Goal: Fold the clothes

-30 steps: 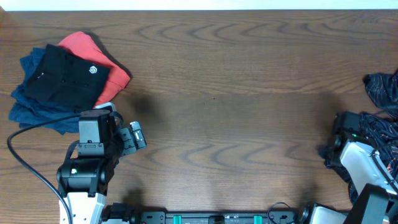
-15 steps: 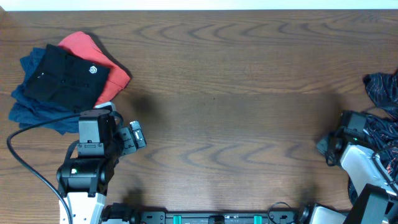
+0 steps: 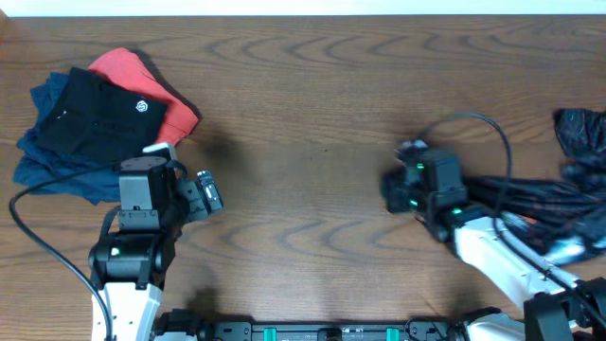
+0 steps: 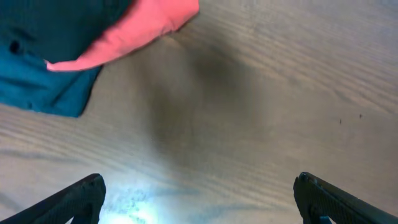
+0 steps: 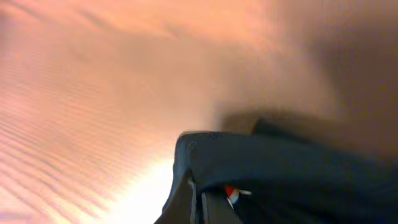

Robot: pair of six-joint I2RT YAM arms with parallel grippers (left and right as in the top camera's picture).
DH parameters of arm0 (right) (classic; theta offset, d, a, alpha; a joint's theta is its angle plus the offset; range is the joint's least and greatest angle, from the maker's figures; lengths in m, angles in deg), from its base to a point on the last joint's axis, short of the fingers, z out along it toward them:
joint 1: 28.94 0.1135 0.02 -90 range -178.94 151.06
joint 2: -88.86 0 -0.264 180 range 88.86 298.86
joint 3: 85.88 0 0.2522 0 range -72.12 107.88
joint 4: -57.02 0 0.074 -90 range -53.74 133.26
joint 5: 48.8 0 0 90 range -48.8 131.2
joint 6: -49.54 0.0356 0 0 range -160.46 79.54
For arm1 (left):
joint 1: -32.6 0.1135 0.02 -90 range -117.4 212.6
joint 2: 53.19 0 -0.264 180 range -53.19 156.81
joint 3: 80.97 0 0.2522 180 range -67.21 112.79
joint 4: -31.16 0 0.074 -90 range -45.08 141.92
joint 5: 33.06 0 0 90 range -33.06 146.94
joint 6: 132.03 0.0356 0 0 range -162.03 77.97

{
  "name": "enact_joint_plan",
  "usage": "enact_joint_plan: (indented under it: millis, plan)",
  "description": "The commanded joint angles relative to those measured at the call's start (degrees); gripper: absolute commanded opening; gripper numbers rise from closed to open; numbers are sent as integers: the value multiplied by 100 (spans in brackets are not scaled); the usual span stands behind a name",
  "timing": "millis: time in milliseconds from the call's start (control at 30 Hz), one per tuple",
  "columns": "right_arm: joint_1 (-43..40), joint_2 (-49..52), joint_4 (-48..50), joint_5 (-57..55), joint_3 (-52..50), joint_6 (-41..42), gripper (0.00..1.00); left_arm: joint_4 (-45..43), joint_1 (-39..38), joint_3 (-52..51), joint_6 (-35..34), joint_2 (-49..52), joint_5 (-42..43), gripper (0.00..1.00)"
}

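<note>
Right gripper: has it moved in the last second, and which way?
Yes. The right gripper has travelled left from the right edge of the table toward the middle, nearer the folded pile, shut on the black shirt, which stretches out behind it.

A folded black shirt with a small white emblem lay atop a coral-red garment and a navy garment on the wooden table, ahead and left of the left jaws.
</note>
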Motion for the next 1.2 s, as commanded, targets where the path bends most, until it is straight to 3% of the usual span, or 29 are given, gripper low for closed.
enact_joint_plan:
  millis: [0,100,167,233,267,300,333,567,800,1000,1167]
  plan:
    - [575,26,1027,-494,234,-138,1,-120,33,83,-72,144,-2,98]
    - [935,70,2157,-623,422,-138,1,-214,33,83,-227,304,0,98]
    - [1108,114,2267,-623,649,-138,2,-254,33,83,-444,417,0,98]
    - [1233,153,2109,-704,828,-142,35,-308,33,83,-542,531,81,98]
    - [1252,153,1961,-861,879,-142,66,-369,33,83,-540,595,197,98]
    - [1250,149,1838,-1034,896,-142,86,-433,33,83,-540,640,323,98]
    - [1217,129,1714,-1241,898,-140,99,-522,33,83,-540,684,442,98]
    - [496,-326,391,-1982,898,-138,99,-1156,-136,83,-496,892,852,98]
    - [-466,-1250,-1176,-1978,898,-138,99,-1915,-1021,83,-470,1379,852,98]
    - [-1062,-1775,-2002,-1971,898,-59,99,-3060,-1965,85,-485,2494,852,98]
    - [-1322,-1829,-2385,-1954,898,-50,99,-4350,-2544,85,-975,3692,892,98]
